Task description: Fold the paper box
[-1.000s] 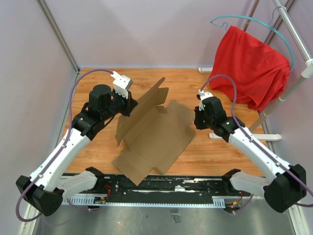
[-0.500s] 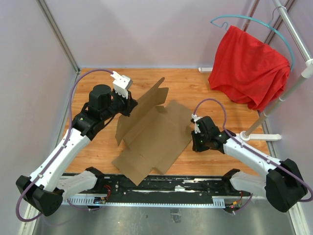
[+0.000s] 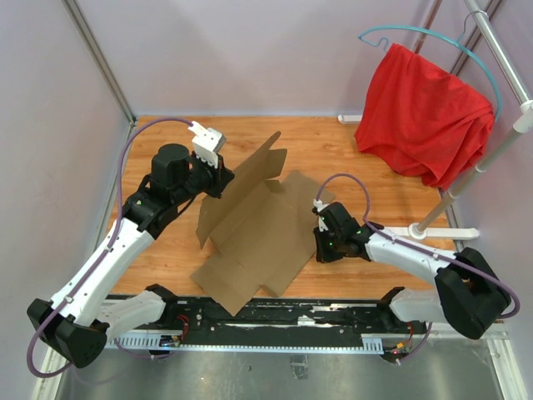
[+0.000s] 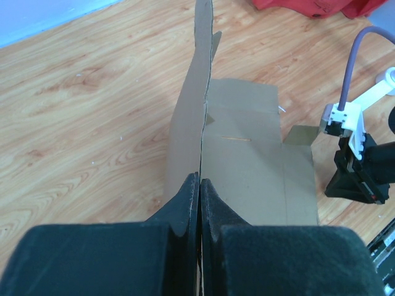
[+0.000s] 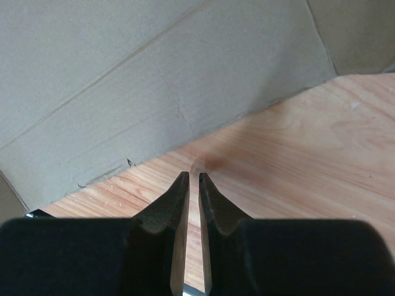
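Lab: walled robot cell (image 3: 208,50).
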You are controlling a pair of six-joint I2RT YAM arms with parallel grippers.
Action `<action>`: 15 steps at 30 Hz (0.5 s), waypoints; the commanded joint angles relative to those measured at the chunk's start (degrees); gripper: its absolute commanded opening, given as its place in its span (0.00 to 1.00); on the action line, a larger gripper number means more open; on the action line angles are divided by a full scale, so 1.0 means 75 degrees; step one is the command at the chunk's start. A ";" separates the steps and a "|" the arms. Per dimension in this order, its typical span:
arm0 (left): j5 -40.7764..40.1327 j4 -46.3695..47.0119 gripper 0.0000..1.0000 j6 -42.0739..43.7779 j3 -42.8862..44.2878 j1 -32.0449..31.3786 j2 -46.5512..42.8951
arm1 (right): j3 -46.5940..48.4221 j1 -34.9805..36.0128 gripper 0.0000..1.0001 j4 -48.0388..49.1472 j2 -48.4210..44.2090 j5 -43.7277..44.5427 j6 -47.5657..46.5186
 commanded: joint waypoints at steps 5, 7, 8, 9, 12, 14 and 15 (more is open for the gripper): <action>0.0021 0.0170 0.00 -0.0052 -0.0057 0.0002 -0.0180 | -0.0056 0.0170 0.13 0.0524 0.0322 0.0048 0.0258; 0.0036 0.0170 0.00 -0.0054 -0.0069 0.0005 -0.0171 | -0.0050 0.0192 0.13 0.0616 0.0383 0.0037 0.0297; 0.0047 0.0170 0.00 -0.0058 -0.0069 -0.0004 -0.0168 | -0.0037 0.0200 0.13 0.0652 0.0429 0.0029 0.0316; 0.0048 0.0170 0.00 -0.0063 -0.0076 0.0002 -0.0171 | -0.0025 0.0205 0.13 0.0690 0.0458 0.0018 0.0333; 0.0054 0.0170 0.00 -0.0065 -0.0081 -0.0001 -0.0171 | 0.0008 0.0275 0.13 0.0763 0.0512 0.0003 0.0364; 0.0083 0.0188 0.00 -0.0078 -0.0092 0.0003 -0.0168 | 0.0047 0.0309 0.13 0.0819 0.0528 0.0012 0.0381; 0.0096 0.0182 0.00 -0.0076 -0.0098 0.0005 -0.0169 | 0.0073 0.0310 0.13 0.0837 0.0530 0.0031 0.0384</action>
